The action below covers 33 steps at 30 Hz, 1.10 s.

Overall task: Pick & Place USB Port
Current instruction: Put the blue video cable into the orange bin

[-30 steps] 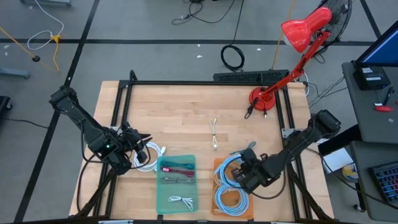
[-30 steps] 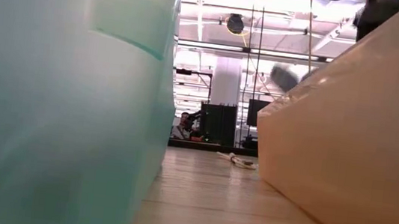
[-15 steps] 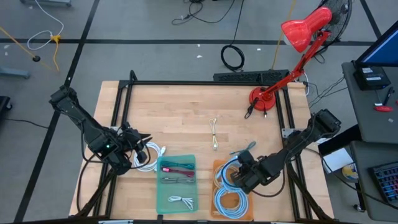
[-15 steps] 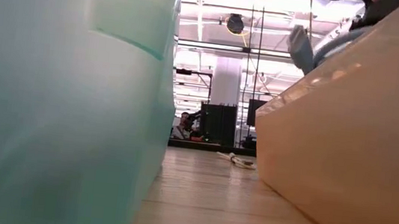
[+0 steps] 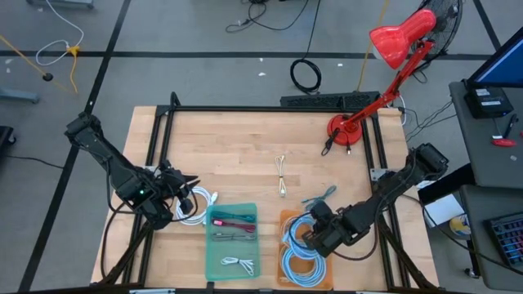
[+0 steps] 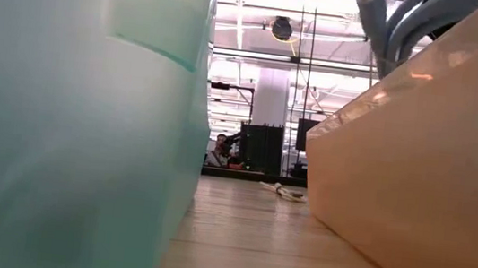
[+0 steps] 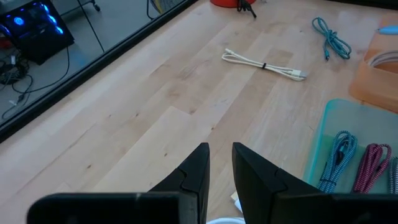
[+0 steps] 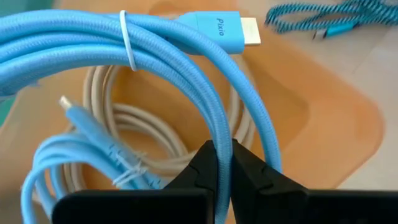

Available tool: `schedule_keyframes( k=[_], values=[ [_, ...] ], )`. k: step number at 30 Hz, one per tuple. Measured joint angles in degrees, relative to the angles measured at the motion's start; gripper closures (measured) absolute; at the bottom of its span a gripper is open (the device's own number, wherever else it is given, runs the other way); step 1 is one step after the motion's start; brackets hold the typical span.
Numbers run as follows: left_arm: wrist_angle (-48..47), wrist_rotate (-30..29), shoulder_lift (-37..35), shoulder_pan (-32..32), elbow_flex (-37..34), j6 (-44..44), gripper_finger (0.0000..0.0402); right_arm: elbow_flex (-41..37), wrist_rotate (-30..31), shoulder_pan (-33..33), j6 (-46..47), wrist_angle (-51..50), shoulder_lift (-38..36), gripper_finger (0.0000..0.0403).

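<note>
My right gripper (image 5: 315, 234) hangs over the orange tray (image 5: 286, 219), shut on a coiled light-blue cable (image 8: 155, 56). The coil is bound with a white tie and has a flat gold-tipped plug (image 8: 224, 30). Its loops rise above the tray wall (image 6: 387, 25). My left gripper (image 7: 221, 165) waits at the table's left, its fingers a narrow gap apart, above a white cable coil (image 5: 198, 211). I see cables; a USB port is out of view. My right gripper pinches one strand of the blue coil (image 8: 219, 134) between its two fingers. The fingers come from above, slanting down, and lie across the strand. The coil hangs lifted above the orange tray's contents. My left gripper: it does not touch the white coil.
A beige cable (image 8: 124, 118) and another blue coil (image 5: 301, 265) lie in the orange tray. The teal tray (image 5: 214, 269) holds several small cables. A white cable (image 5: 282, 175) and a teal braided one (image 5: 320, 196) lie loose on the table. A red lamp (image 5: 351, 131) stands far right.
My right gripper has gone up and a little toward the table's near edge, tipping as it went. The blue coil has risen with it, and its loops now stand above the orange tray's wall in the low view.
</note>
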Motion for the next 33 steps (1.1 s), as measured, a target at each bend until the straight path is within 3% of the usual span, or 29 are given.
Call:
schedule_keyframes(
  k=[16, 33],
  values=[
    [0.02, 0.04, 0.00, -0.01, 0.00, -0.20, 0.0327, -3.12, -1.65, 0.31, 3.23, -0.77, 0.00, 0.0391],
    [0.04, 0.09, 0.00, 0.00, 0.00, -0.26, 0.0327, -3.37, -1.60, -2.50, -2.72, 1.00, -1.50, 0.0294]
  ],
)
